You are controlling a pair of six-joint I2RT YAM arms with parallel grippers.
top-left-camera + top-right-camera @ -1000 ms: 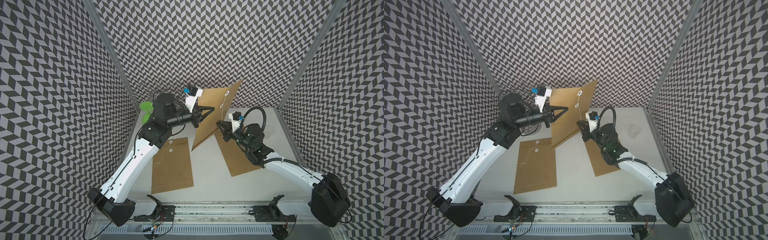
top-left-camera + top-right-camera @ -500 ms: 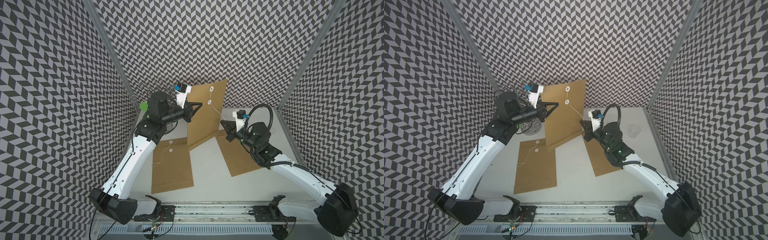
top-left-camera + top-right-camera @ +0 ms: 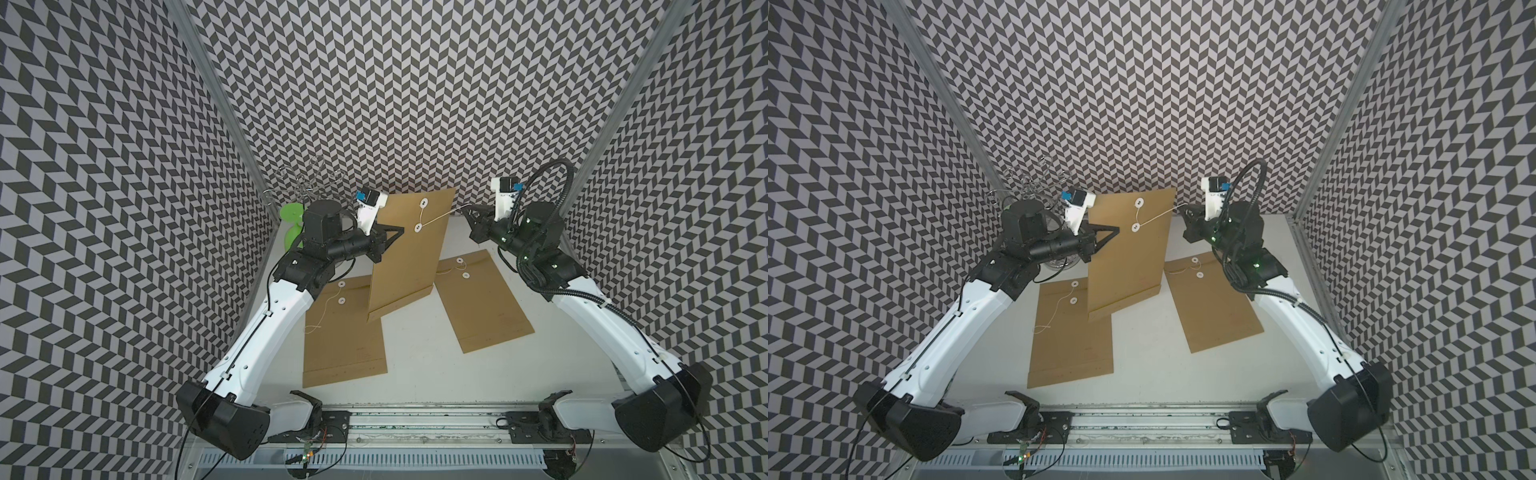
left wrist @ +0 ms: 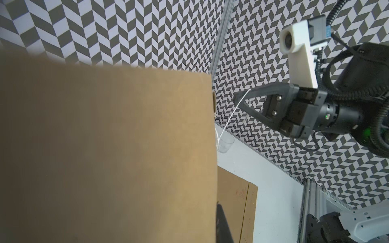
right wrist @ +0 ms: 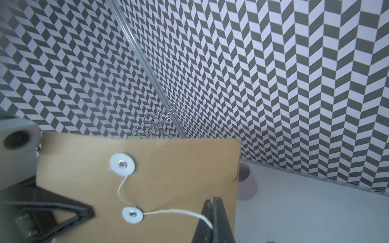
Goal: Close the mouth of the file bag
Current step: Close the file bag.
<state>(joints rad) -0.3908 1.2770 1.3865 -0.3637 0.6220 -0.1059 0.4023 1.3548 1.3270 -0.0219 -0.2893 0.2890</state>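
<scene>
A brown file bag (image 3: 409,257) (image 3: 1127,253) stands upright above the table, flap end up. My left gripper (image 3: 400,230) (image 3: 1116,229) is shut on its left edge; one finger (image 4: 222,225) shows past the bag's back (image 4: 105,147). A white string (image 3: 440,217) (image 5: 174,211) runs from the upper button (image 5: 122,164) round the lower button (image 5: 132,214) to my right gripper (image 3: 465,210) (image 3: 1184,211) (image 5: 212,199), which is shut on it just off the bag's right edge.
Two more file bags lie flat on the table, one at the left (image 3: 343,332) and one at the right (image 3: 482,307). A wire rack (image 3: 307,183) and a green object (image 3: 291,214) stand in the back left corner. A clear cup (image 4: 226,144) sits by the back wall.
The left arm has swung the bag left and turned it upright. The right gripper has risen and drawn away to the right with the string, which now stretches out from the lower button.
</scene>
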